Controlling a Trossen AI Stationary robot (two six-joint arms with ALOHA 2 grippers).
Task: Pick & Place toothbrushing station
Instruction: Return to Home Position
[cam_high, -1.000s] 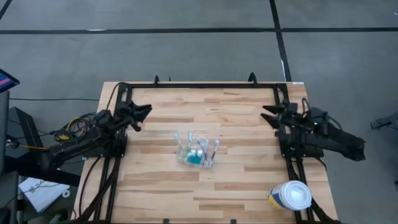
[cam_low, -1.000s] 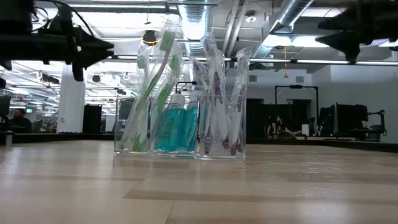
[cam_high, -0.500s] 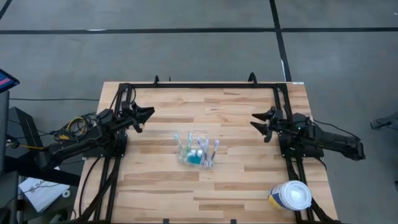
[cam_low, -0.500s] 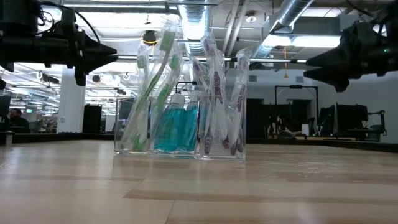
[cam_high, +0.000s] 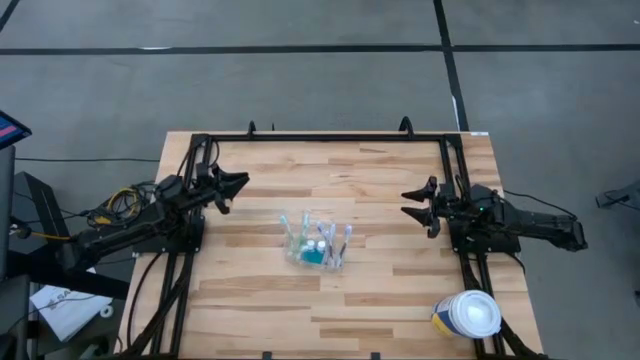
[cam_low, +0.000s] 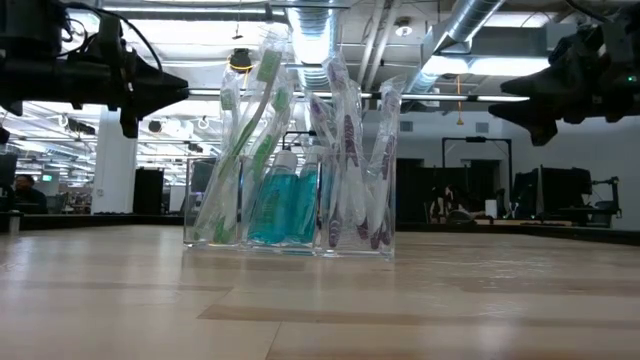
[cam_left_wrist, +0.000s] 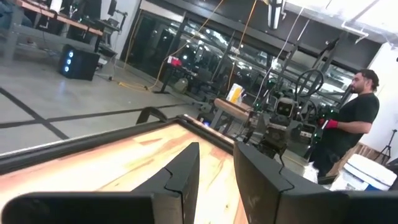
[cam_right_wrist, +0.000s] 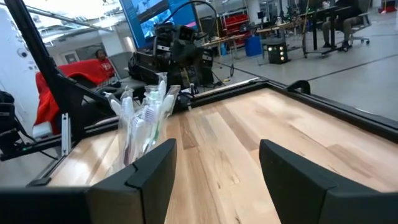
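The toothbrushing station (cam_high: 318, 243) is a clear plastic holder with several toothbrushes and small teal bottles standing in it. It rests on its base at the middle of the wooden table (cam_high: 380, 290). It also shows in the low view (cam_low: 290, 215) and the right wrist view (cam_right_wrist: 140, 121). My left gripper (cam_high: 240, 185) hovers to the station's left and farther back, above the table, its fingers (cam_left_wrist: 186, 174) a narrow gap apart and empty. My right gripper (cam_high: 412, 207) hovers to the station's right, open wide and empty, pointing toward the station.
A round tub with a white lid (cam_high: 468, 315) stands at the table's near right corner. Black frame rails (cam_high: 330, 137) run along the far, left and right edges. A person (cam_left_wrist: 351, 121) stands beyond the table.
My right gripper has moved toward the table's left, nearer the station, and has come down somewhat. My left gripper has shifted only slightly. The station has stayed where it was.
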